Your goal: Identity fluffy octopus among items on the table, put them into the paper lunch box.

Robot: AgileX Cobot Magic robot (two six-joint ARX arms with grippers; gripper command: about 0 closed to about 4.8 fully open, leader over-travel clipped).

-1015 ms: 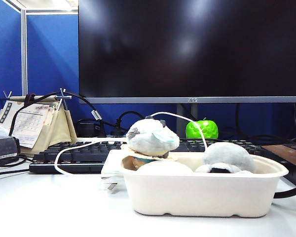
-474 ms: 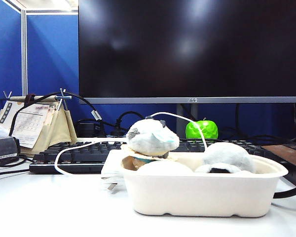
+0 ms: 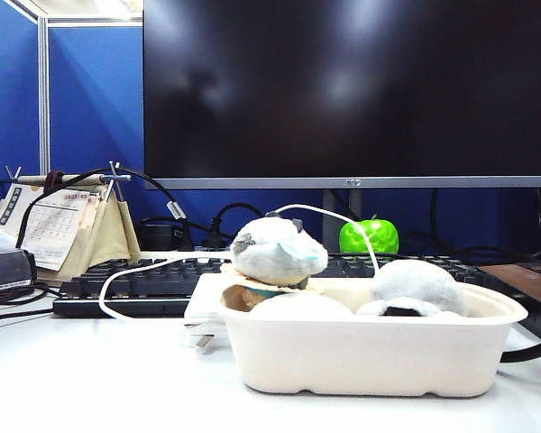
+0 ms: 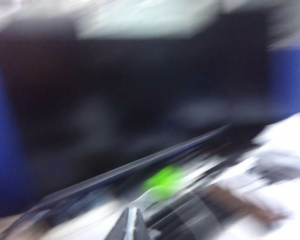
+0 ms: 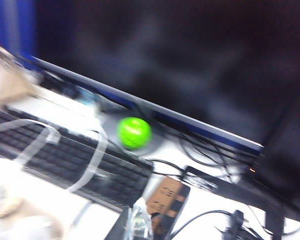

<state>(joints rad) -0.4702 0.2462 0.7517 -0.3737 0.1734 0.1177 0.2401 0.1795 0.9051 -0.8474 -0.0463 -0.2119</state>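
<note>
The fluffy octopus [image 3: 418, 287] sits inside the paper lunch box [image 3: 370, 354] at its right end, on the white worktop [image 3: 90, 379] in front of a keyboard [image 3: 144, 280]. The left pincer [image 4: 130, 226] shows only blurred tips pressed together, aimed toward the monitor [image 4: 130, 90]. The right pincer [image 5: 135, 222] is closed with nothing in it, raised near a green apple [image 5: 134, 132].

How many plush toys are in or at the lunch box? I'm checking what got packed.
2 clearly: a grey octopus inside the lunch box at its right end, and a white-grey plush perched at the left rear rim. A pale rounded shape between them can't be identified.
</note>
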